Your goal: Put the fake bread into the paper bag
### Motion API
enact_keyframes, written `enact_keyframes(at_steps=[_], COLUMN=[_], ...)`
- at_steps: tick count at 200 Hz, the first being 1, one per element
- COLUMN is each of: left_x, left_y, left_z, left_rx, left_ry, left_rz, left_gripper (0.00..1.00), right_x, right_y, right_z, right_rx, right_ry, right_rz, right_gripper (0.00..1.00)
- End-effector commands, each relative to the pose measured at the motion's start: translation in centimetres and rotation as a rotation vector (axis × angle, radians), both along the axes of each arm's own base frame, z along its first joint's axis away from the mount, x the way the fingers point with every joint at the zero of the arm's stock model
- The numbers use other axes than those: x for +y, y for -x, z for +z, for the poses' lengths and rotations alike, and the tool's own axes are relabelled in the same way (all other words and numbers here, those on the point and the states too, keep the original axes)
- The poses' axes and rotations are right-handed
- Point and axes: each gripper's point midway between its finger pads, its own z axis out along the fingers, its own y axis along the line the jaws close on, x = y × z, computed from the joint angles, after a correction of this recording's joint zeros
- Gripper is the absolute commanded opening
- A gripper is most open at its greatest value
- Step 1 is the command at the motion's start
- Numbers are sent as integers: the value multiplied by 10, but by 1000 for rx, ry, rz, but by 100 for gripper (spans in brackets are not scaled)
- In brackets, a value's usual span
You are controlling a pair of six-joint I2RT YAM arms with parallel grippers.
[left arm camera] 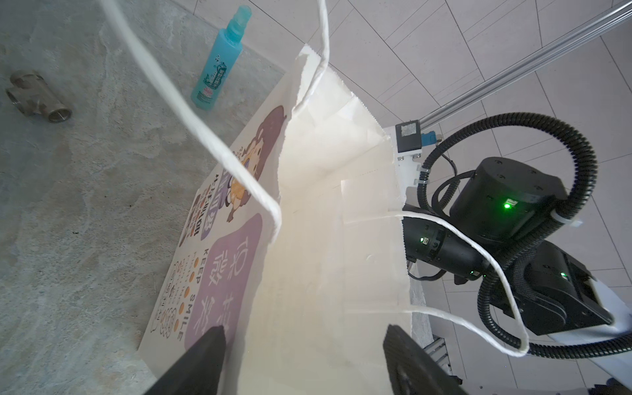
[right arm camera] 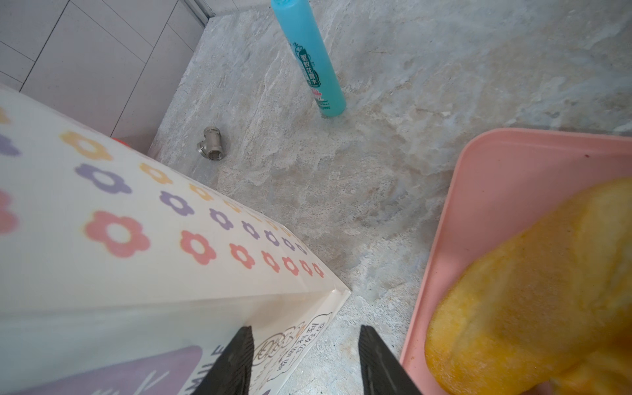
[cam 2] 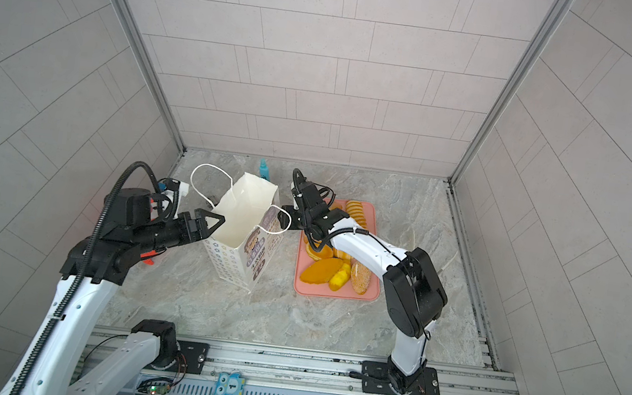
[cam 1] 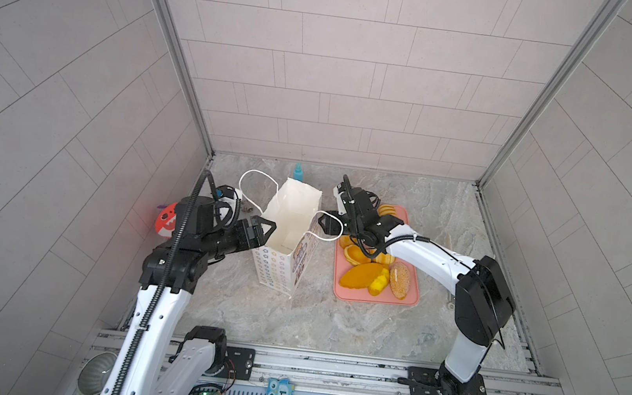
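The white paper bag (cam 1: 291,220) (cam 2: 242,214) stands upright with its mouth open. My left gripper (cam 1: 267,227) (cam 2: 217,219) is at its left rim. In the left wrist view that gripper (left arm camera: 304,342) is open wide, looking into the bag (left arm camera: 325,222) with nothing clamped. My right gripper (cam 1: 323,222) (cam 2: 285,213) hovers at the bag's right rim beside a cord handle, over the gap to the tray. It is open (right arm camera: 306,338), with a lower corner of the bag (right arm camera: 136,239) seen far below between its jaws. Several pieces of fake bread (cam 1: 362,276) (cam 2: 321,271) (right arm camera: 530,290) lie on the pink tray (cam 1: 375,298) (cam 2: 335,294) (right arm camera: 496,178).
A blue bottle (cam 1: 297,171) (left arm camera: 219,68) (right arm camera: 314,68) stands behind the bag near the back wall. A metal pipe fitting (left arm camera: 37,97) (right arm camera: 212,148) lies left of the bag. A red toy (cam 1: 164,221) sits by the left wall, behind my left arm.
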Motion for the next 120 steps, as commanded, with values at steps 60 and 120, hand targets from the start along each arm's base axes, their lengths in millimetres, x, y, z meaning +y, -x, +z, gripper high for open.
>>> enact_keyframes(at_steps=[60, 120], left_x=[-17, -5], left_y=[6, 8], left_z=[6, 9], left_rx=[19, 5], left_ry=[141, 45], left_rz=[-53, -14], left_gripper=[79, 79], right_x=[1, -19], right_y=[-12, -16], right_z=[9, 16], right_rx=[-11, -30], right_ry=[30, 96], right_rz=[6, -38], right_gripper=[56, 65])
